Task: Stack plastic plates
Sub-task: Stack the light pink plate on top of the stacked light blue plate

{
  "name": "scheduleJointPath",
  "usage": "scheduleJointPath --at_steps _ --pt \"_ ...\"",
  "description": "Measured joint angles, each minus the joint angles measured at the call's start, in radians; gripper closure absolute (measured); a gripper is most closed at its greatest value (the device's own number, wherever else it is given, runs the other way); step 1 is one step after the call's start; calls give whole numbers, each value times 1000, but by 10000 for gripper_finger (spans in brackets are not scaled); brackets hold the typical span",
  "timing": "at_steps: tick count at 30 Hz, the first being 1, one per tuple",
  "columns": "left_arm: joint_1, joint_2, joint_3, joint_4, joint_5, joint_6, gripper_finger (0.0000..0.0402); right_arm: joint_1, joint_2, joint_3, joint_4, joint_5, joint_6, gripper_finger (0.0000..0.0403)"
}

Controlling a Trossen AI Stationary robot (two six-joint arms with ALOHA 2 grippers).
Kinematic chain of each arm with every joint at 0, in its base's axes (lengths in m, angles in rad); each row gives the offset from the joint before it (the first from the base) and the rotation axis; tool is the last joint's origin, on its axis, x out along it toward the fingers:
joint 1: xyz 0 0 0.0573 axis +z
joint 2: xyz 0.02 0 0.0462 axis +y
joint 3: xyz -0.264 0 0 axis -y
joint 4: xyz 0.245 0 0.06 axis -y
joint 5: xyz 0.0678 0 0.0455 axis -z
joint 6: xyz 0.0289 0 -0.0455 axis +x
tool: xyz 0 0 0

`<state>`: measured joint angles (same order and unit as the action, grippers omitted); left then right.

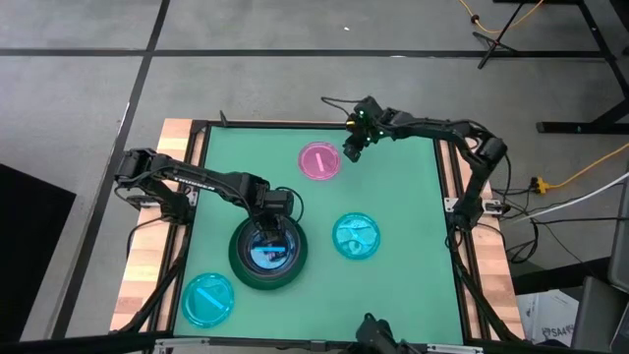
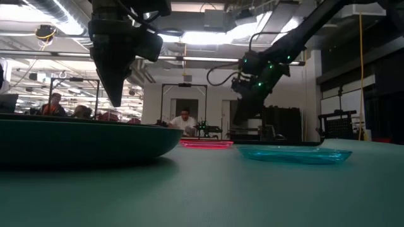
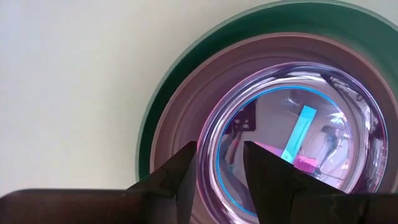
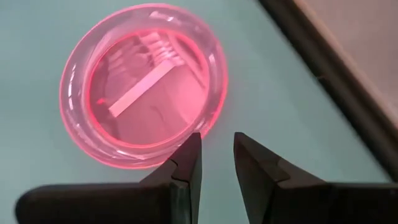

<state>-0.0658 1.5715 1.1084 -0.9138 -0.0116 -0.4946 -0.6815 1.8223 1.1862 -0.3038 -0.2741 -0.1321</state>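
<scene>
Loose cyan plate (image 1: 208,300) sits at the worktop's (image 1: 413,285) near-left corner. Left hand (image 1: 270,218) hovers released over the dark green stack (image 1: 267,250), another cyan plate (image 1: 356,236) beside it. Right hand (image 1: 352,150), fingers parted, hangs just beside the translucent pink plate (image 1: 319,161).

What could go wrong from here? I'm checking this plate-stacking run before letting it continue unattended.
1. The left gripper hangs open over the stack in the dark green plate; a descent slightly off could knock the nested plates askew.
2. The right gripper is open just beside the pink plate, not astride its rim; closing there may miss or push it.
3. The two cyan plates lie well apart, so long carries might drop one.
</scene>
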Motion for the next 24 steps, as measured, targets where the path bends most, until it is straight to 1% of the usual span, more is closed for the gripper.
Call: scheduleJointPath --at_steps 7,11,24 --pt "0 0 0 0 0 0 278 0 63 0 21 -58 1 320" --pt "0 0 0 1 0 -1 278 1 80 0 19 -60 1 319" --pt "0 0 0 3 0 -1 278 2 81 0 18 -55 23 319"
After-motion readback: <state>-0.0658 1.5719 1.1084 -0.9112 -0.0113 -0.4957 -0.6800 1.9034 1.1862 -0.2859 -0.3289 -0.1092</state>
